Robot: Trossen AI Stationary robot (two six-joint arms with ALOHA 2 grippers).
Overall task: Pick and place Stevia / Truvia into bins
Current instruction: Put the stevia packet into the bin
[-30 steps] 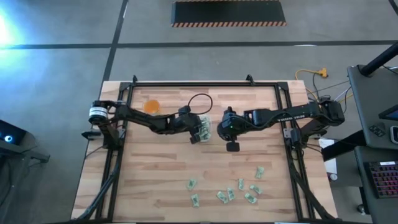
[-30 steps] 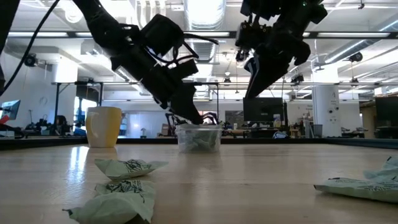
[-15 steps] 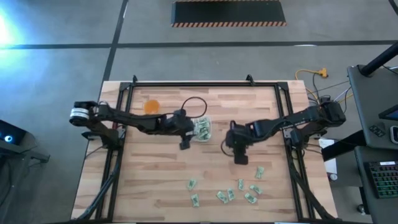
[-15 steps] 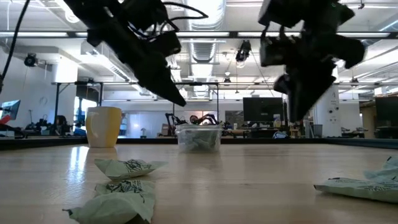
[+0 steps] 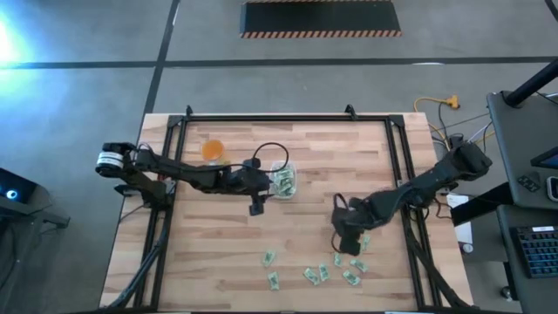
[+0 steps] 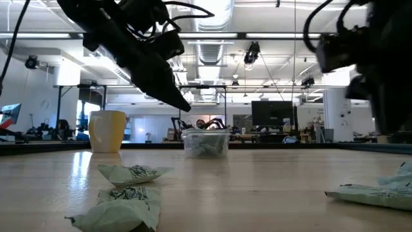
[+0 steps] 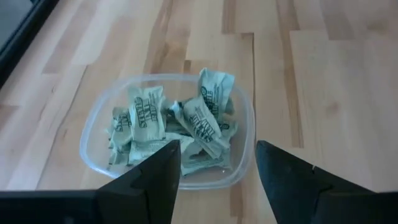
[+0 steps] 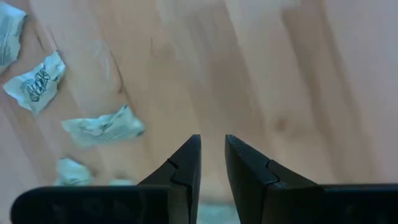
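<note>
Along the table's near edge we see loose Stevia sachets (image 5: pixel 316 274), our right gripper (image 5: pixel 349 247) above them with fingers slightly parted and empty, and farther back our left gripper (image 5: pixel 255 208), partly open and empty, beside the sachet-filled clear container (image 5: pixel 282 180).

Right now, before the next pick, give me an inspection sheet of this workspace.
Surface: wooden table, dark frame around it.
Job's things: clear container holds many sachets; loose sachets lie on the near part of the table.
Clutter: orange cup at the far left.
Grippers: left end effector open, beside the container, nothing between its fingers; right end effector over the loose sachets, narrow gap between its fingers, nothing held.
Cables: black loop by the container; yellow cable on the floor.
Surroundings: open workshop hall, desks, monitors.
</note>
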